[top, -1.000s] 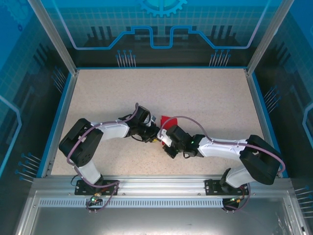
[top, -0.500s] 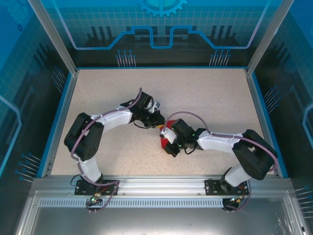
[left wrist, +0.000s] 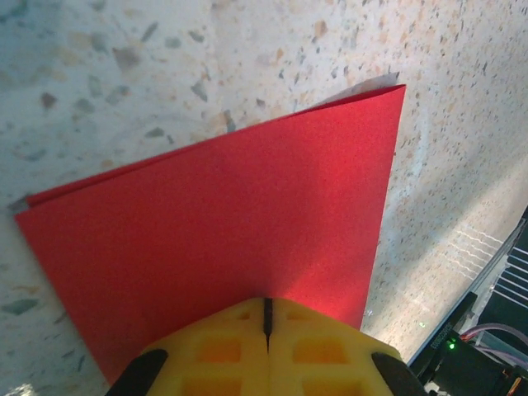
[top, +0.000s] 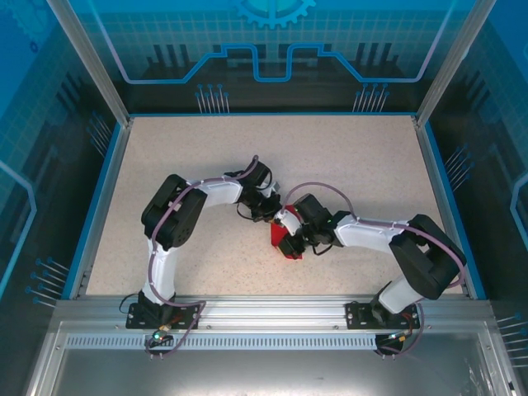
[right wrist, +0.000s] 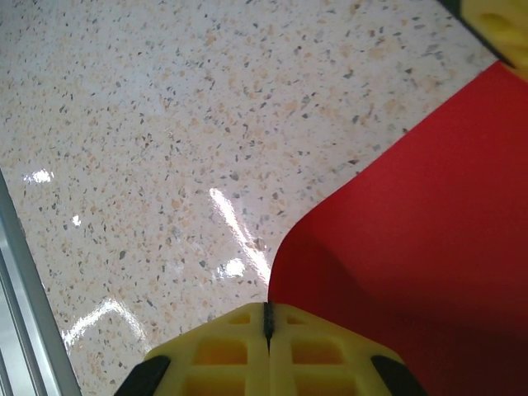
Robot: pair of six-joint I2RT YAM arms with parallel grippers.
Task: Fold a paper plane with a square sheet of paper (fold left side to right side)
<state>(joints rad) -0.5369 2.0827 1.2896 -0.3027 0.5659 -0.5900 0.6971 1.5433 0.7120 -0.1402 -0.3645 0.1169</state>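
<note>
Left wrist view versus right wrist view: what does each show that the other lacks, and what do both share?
Left wrist: the square sheet of paper lying as two stacked layers with a sharp corner, and a green light. Right wrist: the sheet's edge curved up off the table, a metal rail, a second yellow finger. Shared: red paper, speckled table, yellow jaws shut on the paper.

The paper ahead of the yellow left gripper is plain bright red; the surface beyond the yellow right gripper is beige with dark speckles.
</note>
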